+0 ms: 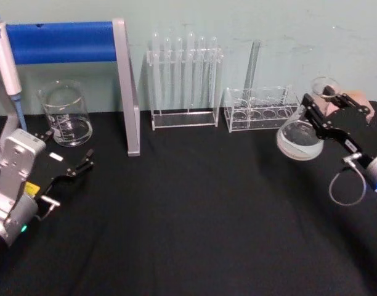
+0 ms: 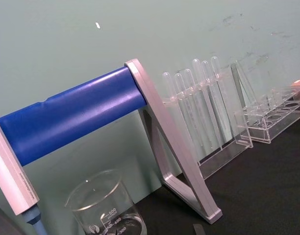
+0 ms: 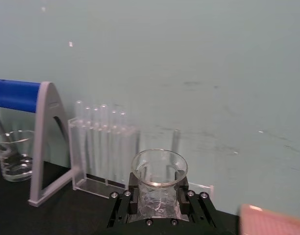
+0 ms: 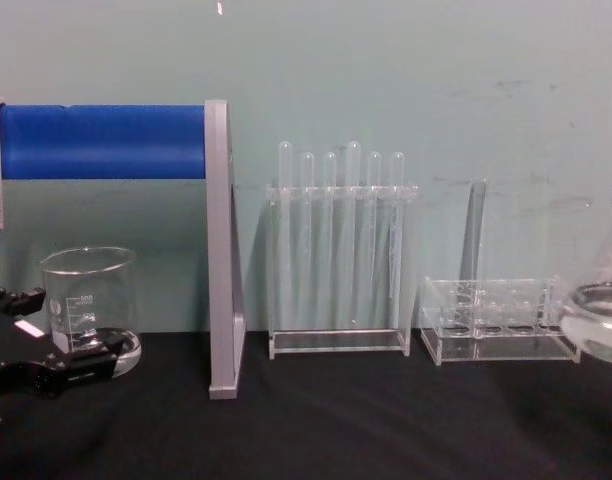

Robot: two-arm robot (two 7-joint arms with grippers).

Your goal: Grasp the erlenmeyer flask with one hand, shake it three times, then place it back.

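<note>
Gripping the flask (image 1: 297,139) by its narrow neck, the right gripper (image 1: 320,106) sits well to the right of the tall tube rack (image 1: 183,80), past the low rack (image 1: 262,111) that stands just right of it. Its two black fingers are closed in on the glass from both sides. The right wrist view shows them pressed against the neck just below the flared rim, with the flask (image 3: 159,172) seen mouth-first between them and the right gripper (image 3: 159,208) beneath.

The flask hangs tilted. Its wide base swings in toward the tall tube rack and overlaps the right end of the low rack in the head view, while its mouth leans away to the right. In the chest view the flask (image 4: 602,322) shows at the far right, beyond the low rack (image 4: 496,330) and the tall tube rack (image 4: 338,250).

The left gripper (image 1: 70,144) rests far to the left of the tall tube rack, beyond the grey leg of the stand (image 1: 128,92) with the blue bar. Its fingers are spread wide and hold nothing. It sits low over the black table (image 1: 194,216), just in front of the beaker (image 1: 65,114), which stands upright on the table left of that stand leg.
</note>
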